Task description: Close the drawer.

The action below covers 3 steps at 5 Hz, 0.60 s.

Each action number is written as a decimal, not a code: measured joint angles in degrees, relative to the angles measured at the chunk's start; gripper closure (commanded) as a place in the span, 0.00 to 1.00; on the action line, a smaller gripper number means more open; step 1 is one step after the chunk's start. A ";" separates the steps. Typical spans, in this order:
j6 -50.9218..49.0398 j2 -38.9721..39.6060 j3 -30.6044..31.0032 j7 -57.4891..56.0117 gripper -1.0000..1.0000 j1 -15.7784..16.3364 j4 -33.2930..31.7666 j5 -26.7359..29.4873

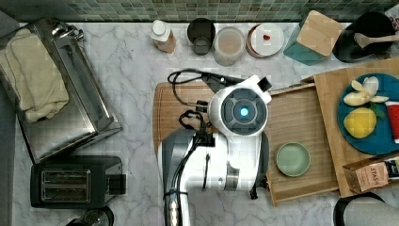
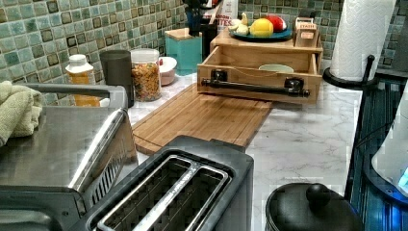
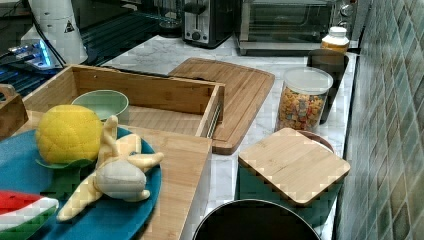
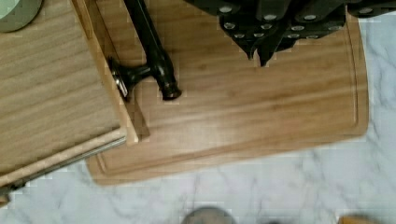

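Drawer (image 1: pixel 301 122) sits pulled out of the bamboo box unit (image 2: pixel 269 47), open over the countertop (image 1: pixel 131 66), w/ its front end overlapping the cutting board (image 2: pixel 202 115). Black bar handle (image 2: pixel 255 87) runs across the drawer front on two black posts; in the wrist view one handle end and post are seen next to the drawer's corner. Small pale-green bowl (image 1: pixel 292 159) rests inside the drawer, toward the top view's bottom edge.

Gripper (image 4: pixel 258 55) hangs over the cutting board, well above the handle's level and not touching it; fingertips look close together w/ nothing between them. Arm's white body (image 1: pixel 221 155) covers the drawer front in the top view.

On top of the box unit: blue plate (image 3: pixel 120 215) w/ toy lemon (image 3: pixel 67 132), toy banana (image 3: pixel 117 172) and a watermelon slice (image 3: pixel 22 210), plus a tea box (image 1: pixel 369 175).

Along the tiled back wall: jar of coloured pasta (image 2: pixel 145 74), dark cup (image 2: pixel 118 70), orange bottle w/ white cap (image 2: pixel 81 77), teal container w/ wooden lid (image 3: pixel 292 172). Toaster (image 2: pixel 178 187) and toaster oven (image 2: pixel 57 154) stand well apart from the drawer, on the left view's near side; paper towel roll (image 2: pixel 361 33) at the left view's right.
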 measured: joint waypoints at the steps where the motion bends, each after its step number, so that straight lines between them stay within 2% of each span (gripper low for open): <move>1: -0.14 -1.06 0.06 -5.62 1.00 -0.02 -3.36 0.00; 3: 5.46 -1.01 0.44 -8.67 1.00 0.35 -8.73 -3.39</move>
